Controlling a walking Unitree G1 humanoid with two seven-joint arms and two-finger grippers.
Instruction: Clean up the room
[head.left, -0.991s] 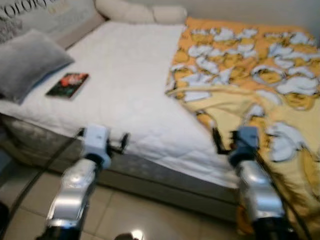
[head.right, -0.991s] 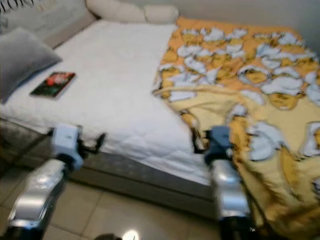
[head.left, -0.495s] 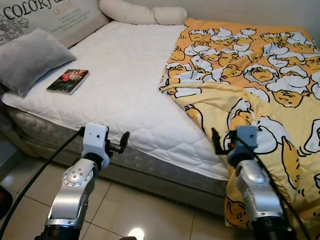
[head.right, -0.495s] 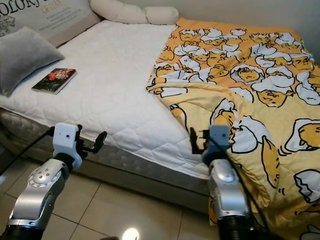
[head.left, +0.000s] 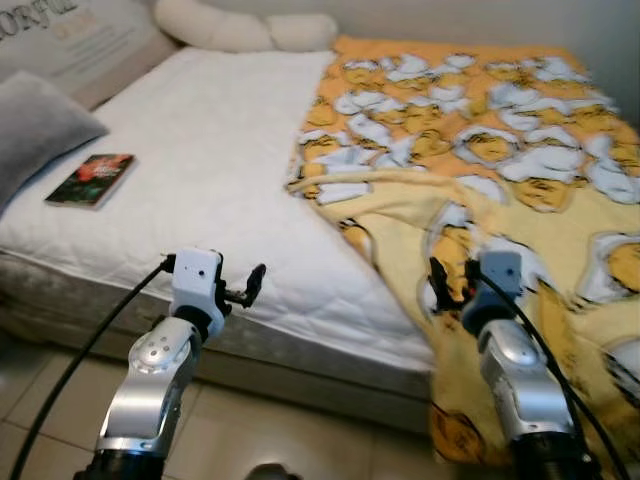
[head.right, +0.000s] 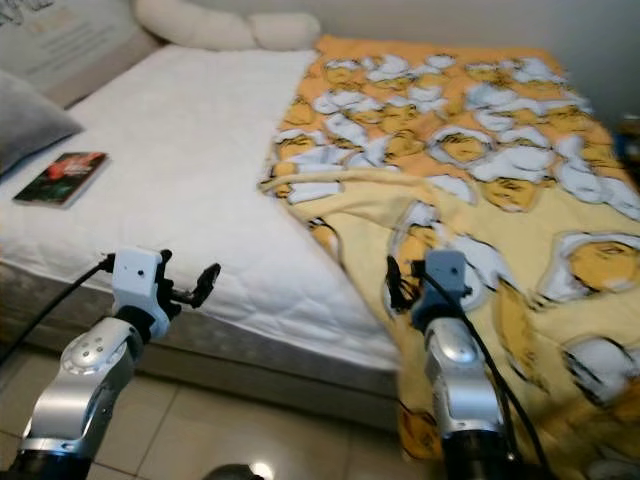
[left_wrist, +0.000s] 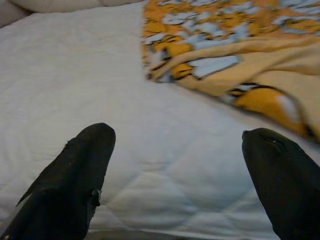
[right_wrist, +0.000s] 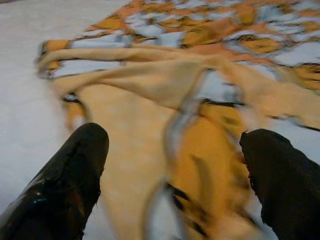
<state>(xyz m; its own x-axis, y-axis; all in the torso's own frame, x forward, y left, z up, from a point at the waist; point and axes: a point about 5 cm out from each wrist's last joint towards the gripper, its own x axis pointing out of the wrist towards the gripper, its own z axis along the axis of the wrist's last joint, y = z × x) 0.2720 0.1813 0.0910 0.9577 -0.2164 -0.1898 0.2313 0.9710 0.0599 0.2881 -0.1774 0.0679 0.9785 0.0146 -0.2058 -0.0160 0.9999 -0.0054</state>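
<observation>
— Since the whole picture is sliding leftward against half a second ago, is anything on the bed (head.left: 200, 170) actually moving?

— No, I judge the camera is turning toward the right; the things are keeping their places. Going from the left: the grey pillow (head.left: 35, 125) is slipping off at nine o'clock, the book (head.left: 90, 180) is lying flat just beside it on the white mattress, and the yellow blanket (head.left: 480, 170) is now filling the side from one to four o'clock, rumpled, with one edge folded back and its lower part hanging over the bed's side.

— And the grippers?

— The left gripper (left_wrist: 175, 170) is hovering over the mattress edge at seven o'clock, jaws spread wide and holding nothing. The right gripper (right_wrist: 175, 180) is hanging over the blanket at five o'clock, jaws likewise wide and empty.

— Meaning for the tidying?

— Nothing is grasped yet; the robot seems to be squaring up to the blanket, probably to spread it.
</observation>
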